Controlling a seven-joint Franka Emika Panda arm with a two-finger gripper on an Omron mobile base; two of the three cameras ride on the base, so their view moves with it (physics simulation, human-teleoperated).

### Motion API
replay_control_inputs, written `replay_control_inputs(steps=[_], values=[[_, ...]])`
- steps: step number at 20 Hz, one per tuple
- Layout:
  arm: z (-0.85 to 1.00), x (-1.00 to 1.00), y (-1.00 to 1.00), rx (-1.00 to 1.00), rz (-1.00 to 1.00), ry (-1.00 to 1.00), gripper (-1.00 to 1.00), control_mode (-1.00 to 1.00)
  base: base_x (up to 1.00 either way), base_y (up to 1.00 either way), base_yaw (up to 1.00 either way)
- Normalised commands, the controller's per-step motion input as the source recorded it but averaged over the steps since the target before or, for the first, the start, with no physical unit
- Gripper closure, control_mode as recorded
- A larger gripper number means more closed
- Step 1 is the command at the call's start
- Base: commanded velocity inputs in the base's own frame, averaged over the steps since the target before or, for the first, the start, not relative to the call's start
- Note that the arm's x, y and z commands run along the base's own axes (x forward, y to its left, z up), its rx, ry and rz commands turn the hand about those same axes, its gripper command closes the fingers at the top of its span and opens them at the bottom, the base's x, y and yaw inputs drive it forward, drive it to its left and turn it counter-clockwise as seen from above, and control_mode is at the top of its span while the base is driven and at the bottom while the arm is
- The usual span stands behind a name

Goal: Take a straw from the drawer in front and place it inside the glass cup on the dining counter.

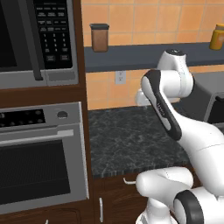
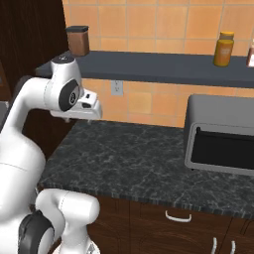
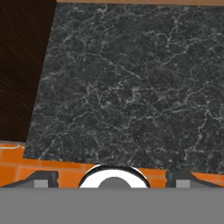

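Right base view: drawer [image 2: 178,218] shut, handle [image 2: 178,216] horizontal.

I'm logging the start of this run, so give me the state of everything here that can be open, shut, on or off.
drawer: shut, handle untouched
oven: door shut
microwave: door shut
toaster oven: door shut
brown canister: lid on, upright on the shelf
yellow jar: lid on, upright
gripper: fingers open, holding nothing

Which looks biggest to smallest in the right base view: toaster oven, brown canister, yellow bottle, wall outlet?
1. Toaster oven, by far the largest.
2. Brown canister and yellow bottle look about alike; not ranked against each other.
3. Wall outlet, smallest.
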Motion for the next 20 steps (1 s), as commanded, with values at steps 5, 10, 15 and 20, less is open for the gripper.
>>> replay_control_inputs(steps=[5, 10, 15, 20], values=[[-0.11, -0.59, 0.00, 0.00, 0.00, 0.00, -1.00, -1.00, 0.00, 0.00, 0.00], [-0.06, -0.57, 0.00, 0.00, 0.00, 0.00, -1.00, -1.00, 0.00, 0.00, 0.00], [-0.05, -0.43, 0.00, 0.00, 0.00, 0.00, -1.00, -1.00, 0.00, 0.00, 0.00], [-0.06, -0.43, 0.00, 0.00, 0.00, 0.00, -1.00, -1.00, 0.00, 0.00, 0.00]])
